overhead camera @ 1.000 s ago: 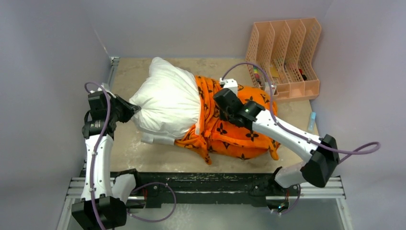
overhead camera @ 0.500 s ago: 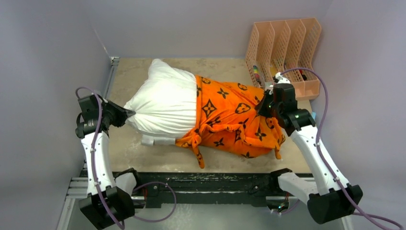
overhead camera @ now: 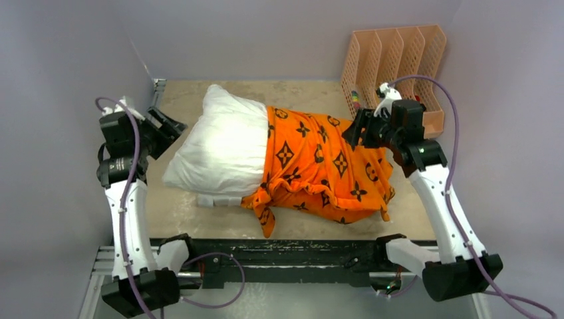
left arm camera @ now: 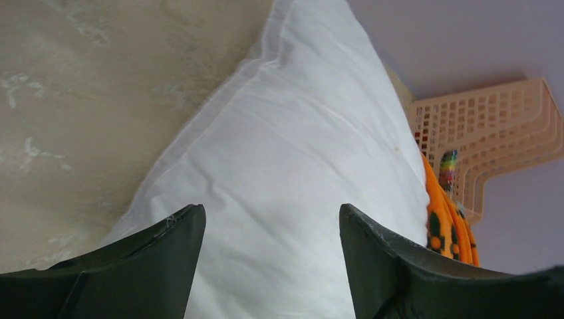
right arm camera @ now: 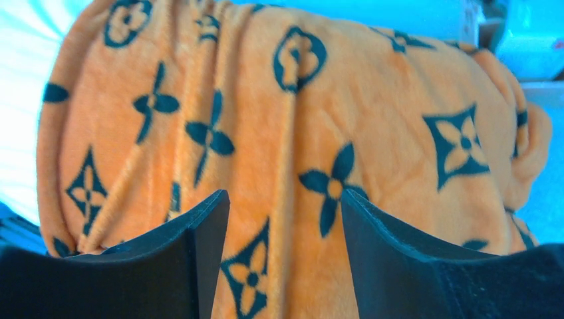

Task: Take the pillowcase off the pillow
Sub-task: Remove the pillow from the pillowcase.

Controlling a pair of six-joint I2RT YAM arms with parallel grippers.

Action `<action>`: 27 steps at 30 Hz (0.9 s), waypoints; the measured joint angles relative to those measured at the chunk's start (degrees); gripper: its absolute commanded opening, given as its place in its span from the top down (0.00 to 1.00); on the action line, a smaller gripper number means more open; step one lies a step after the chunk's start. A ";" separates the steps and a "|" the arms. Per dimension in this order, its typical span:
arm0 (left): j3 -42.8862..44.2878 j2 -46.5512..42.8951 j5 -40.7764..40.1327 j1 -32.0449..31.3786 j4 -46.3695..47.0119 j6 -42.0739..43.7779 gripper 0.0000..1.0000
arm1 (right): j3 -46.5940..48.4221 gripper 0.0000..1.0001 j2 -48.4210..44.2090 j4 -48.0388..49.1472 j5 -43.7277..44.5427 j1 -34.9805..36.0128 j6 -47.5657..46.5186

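Note:
The white pillow [overhead camera: 223, 146] lies across the table with its right half inside the orange pillowcase [overhead camera: 319, 166], which has black flower and diamond prints. My left gripper [overhead camera: 173, 123] hovers open just off the pillow's bare left end, holding nothing. In the left wrist view the pillow [left arm camera: 286, 153] fills the space beyond the spread fingers [left arm camera: 166, 266], and an orange edge of the pillowcase [left arm camera: 442, 226] shows at the right. My right gripper [overhead camera: 352, 133] stands open over the pillowcase's right end. In the right wrist view the plush pillowcase [right arm camera: 299, 119] lies behind the open right gripper [right arm camera: 284, 203], with nothing pinched.
A peach mesh file organizer [overhead camera: 399, 66] holding small items stands at the back right, close behind my right gripper. A pale strip [overhead camera: 218, 198] sticks out under the pillow's front edge. Grey walls close in on both sides. A black rail [overhead camera: 286, 256] runs along the near edge.
Both grippers were shut, the left on the pillow's end and the right on the pillowcase, and have opened and let go. Each has drawn back. Pillow and pillowcase have settled flatter.

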 measured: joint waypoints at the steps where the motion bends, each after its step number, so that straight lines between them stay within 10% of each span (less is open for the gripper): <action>1: 1.14 0.46 -0.90 -1.86 0.46 -0.04 0.26 | 1.81 0.32 1.60 0.04 -0.68 0.00 -0.50; 6: 5.25 4.94 -4.26 -15.80 1.03 0.07 0.23 | 8.87 0.31 12.41 1.09 -2.27 2.54 -1.92; 12: 16.79 17.35 -12.76 -29.53 -3.30 3.13 0.22 | 19.12 0.98 31.82 -0.50 4.50 13.14 -3.76; 27: 29.27 34.99 -28.35 -38.82 -7.74 7.37 0.17 | -15.50 1.00 6.12 22.62 18.84 35.67 3.08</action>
